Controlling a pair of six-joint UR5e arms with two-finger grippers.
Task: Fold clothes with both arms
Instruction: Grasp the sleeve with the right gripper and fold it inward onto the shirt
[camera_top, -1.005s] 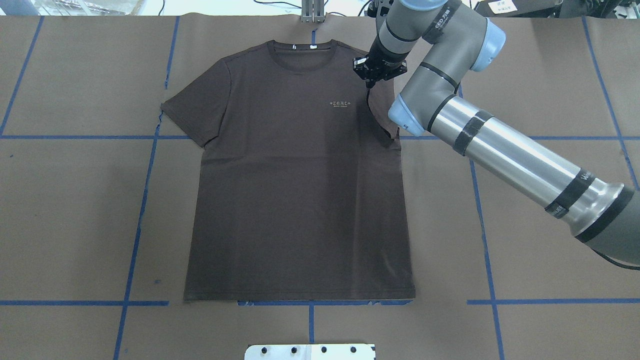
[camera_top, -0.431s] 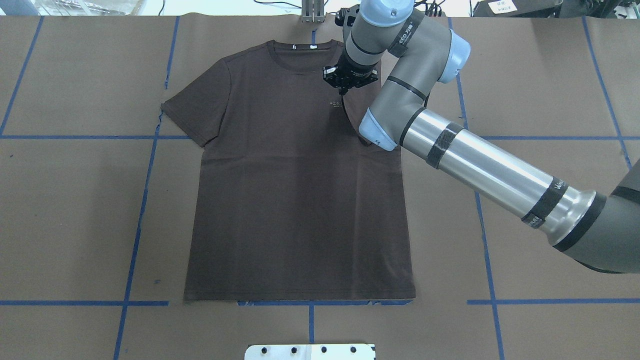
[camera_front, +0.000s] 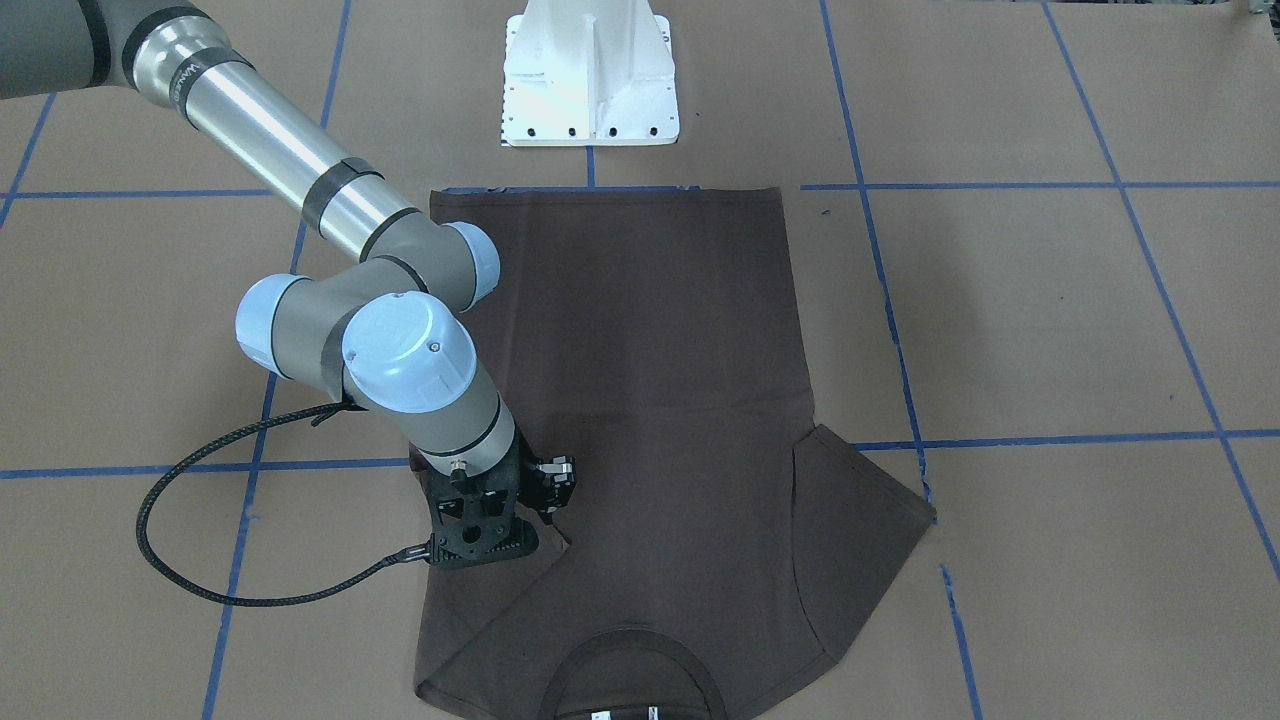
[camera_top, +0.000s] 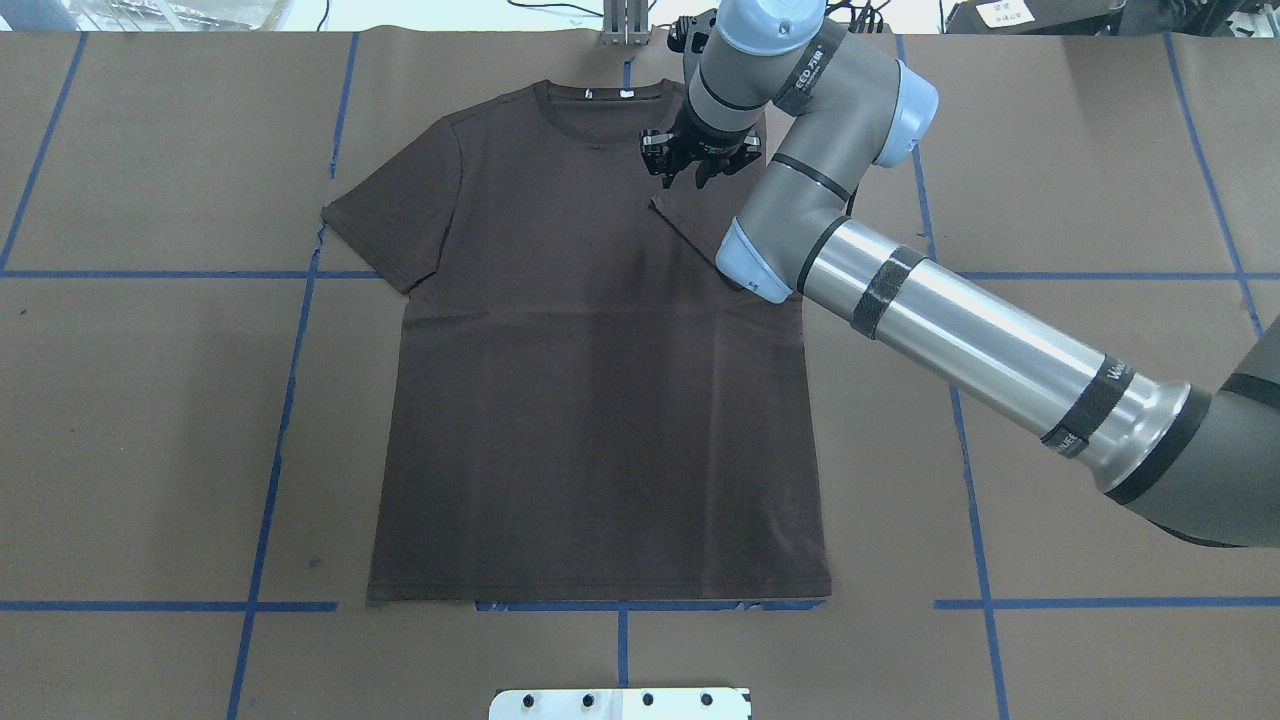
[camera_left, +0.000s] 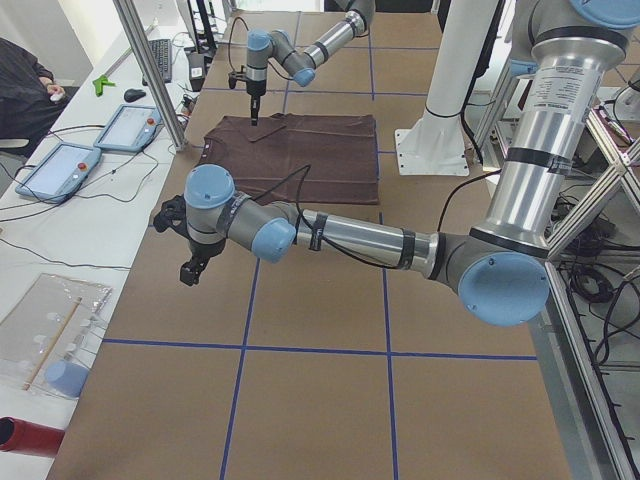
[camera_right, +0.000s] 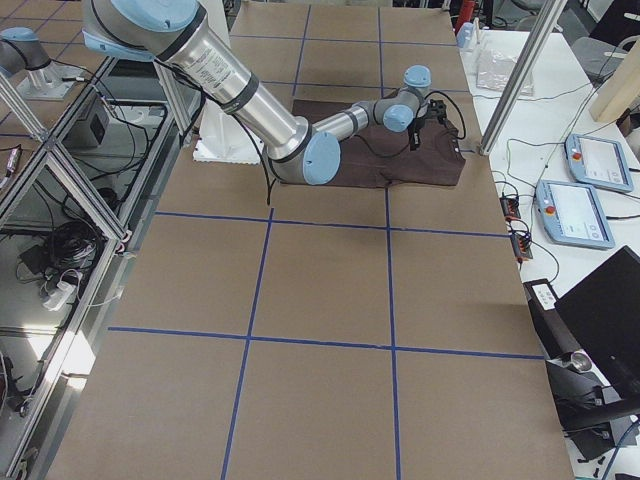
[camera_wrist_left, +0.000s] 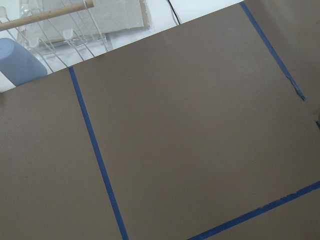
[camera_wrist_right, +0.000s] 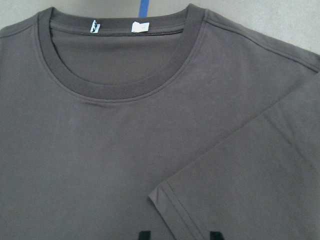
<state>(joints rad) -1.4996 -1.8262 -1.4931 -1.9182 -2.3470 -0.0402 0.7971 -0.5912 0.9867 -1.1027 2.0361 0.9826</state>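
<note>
The dark brown T-shirt (camera_top: 600, 400) lies flat on the brown table cover, collar (camera_wrist_right: 125, 85) at the far side. Its right sleeve (camera_top: 700, 225) is folded inward over the chest and covers the logo. My right gripper (camera_top: 685, 180) hovers just above the sleeve's hem corner (camera_wrist_right: 157, 197). It is open, and both black fingertips (camera_wrist_right: 144, 235) show apart with nothing between them. My left gripper (camera_left: 190, 272) hangs over bare table far left of the shirt. It shows only in the exterior left view, so I cannot tell its state.
The white pedestal base (camera_front: 590, 70) stands at the robot's edge by the shirt's hem. Blue tape lines (camera_top: 270, 450) grid the cover. Tablets (camera_left: 125, 127), a metal post (camera_left: 150, 70) and a seated person (camera_left: 20, 90) are beyond the far edge.
My right gripper carried the right sleeve leftward across the chest, over the logo. It has since opened and let go, and the sleeve lies flat.
</note>
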